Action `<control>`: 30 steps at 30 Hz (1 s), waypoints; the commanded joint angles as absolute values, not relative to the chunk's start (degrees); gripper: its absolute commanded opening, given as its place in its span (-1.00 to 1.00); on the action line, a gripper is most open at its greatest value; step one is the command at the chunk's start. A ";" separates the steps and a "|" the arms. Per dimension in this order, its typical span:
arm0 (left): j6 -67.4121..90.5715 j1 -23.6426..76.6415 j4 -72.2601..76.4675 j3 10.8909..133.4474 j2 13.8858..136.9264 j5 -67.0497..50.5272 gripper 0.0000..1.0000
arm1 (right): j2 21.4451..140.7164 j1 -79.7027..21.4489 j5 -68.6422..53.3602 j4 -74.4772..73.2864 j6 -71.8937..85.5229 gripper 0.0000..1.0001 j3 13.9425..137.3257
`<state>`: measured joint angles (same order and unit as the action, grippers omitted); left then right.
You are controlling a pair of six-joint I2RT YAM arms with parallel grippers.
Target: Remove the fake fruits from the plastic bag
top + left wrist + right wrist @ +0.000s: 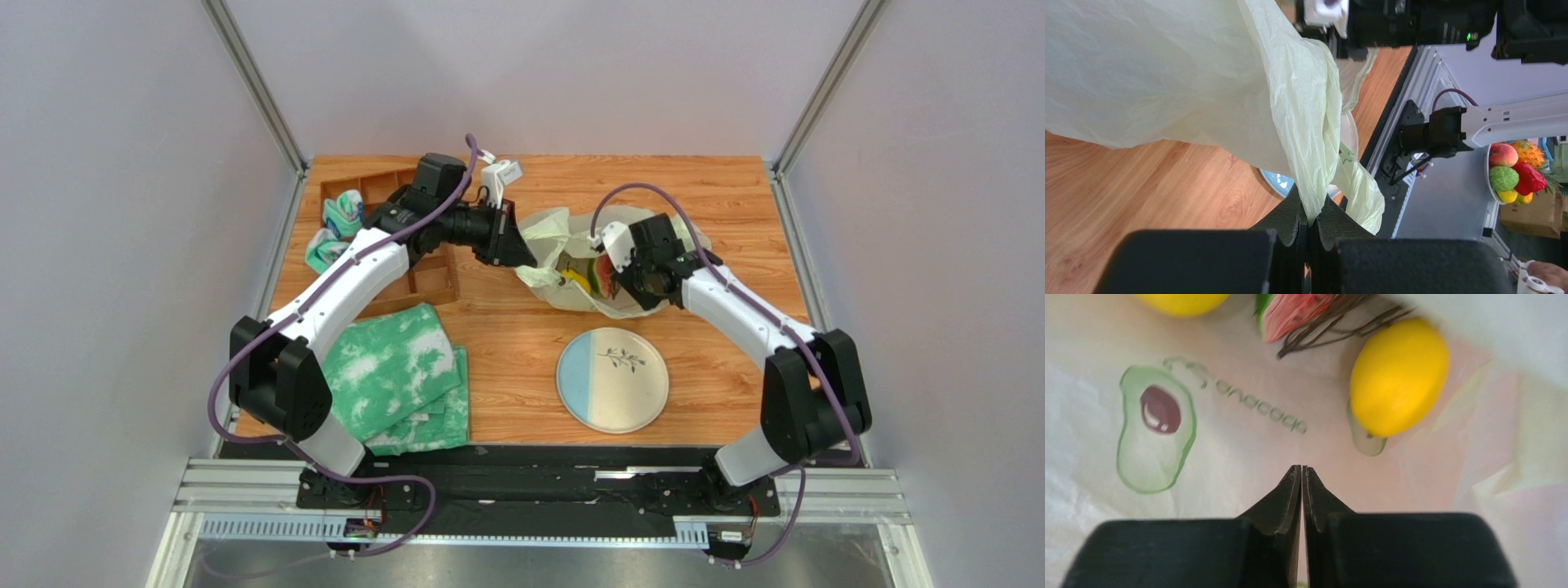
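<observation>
The pale yellow-green plastic bag (548,240) lies open at the table's back middle. My left gripper (514,252) is shut on the bag's left edge and holds the film (1198,67) up, pinched between its tips (1311,217). My right gripper (612,275) is shut and empty, reaching into the bag's mouth. Its tips (1301,470) hover over the printed inner film (1247,447). Just beyond them lie a yellow lemon (1398,376), a red-green watermelon slice (1290,312), thin brown stems (1333,318) and another yellow fruit (1180,300). The watermelon slice also shows in the top view (602,275).
A blue-and-cream plate (612,380) sits near the front, right of centre. A green-and-white folded cloth (399,374) lies at front left. A wooden compartment tray (411,239) holding a small cloth (334,233) stands at back left. Grey walls enclose the table.
</observation>
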<state>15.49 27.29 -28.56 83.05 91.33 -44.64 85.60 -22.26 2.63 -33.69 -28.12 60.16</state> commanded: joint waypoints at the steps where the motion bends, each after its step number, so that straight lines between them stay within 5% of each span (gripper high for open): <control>1: 13.98 27.51 -27.86 83.50 91.58 -45.18 -1.00 | 96.37 -18.73 3.16 -30.50 -26.29 -0.63 70.47; 6: 13.45 27.51 -28.65 83.41 92.37 -45.79 -1.00 | 105.98 -15.65 4.22 -33.13 -25.31 -0.02 80.93; 7: 13.36 27.51 -28.57 83.41 92.46 -45.88 -1.00 | 108.00 -15.38 4.57 -33.48 -25.92 0.44 81.73; 11: 13.27 27.60 -28.30 83.85 93.25 -46.32 -1.00 | 113.90 -13.54 2.99 -38.57 -26.46 0.54 86.65; 18: 11.78 27.95 -28.91 85.08 93.43 -45.44 -1.00 | 117.95 -13.01 6.68 -36.30 -29.09 0.40 87.45; 22: 11.25 28.30 -29.27 84.82 93.16 -44.56 -1.00 | 113.93 -13.10 5.81 -36.30 -29.97 -0.34 87.10; 30: 12.13 29.00 -27.77 88.67 95.80 -43.33 -1.00 | 88.70 -13.10 -25.37 -44.55 -27.51 -0.52 85.17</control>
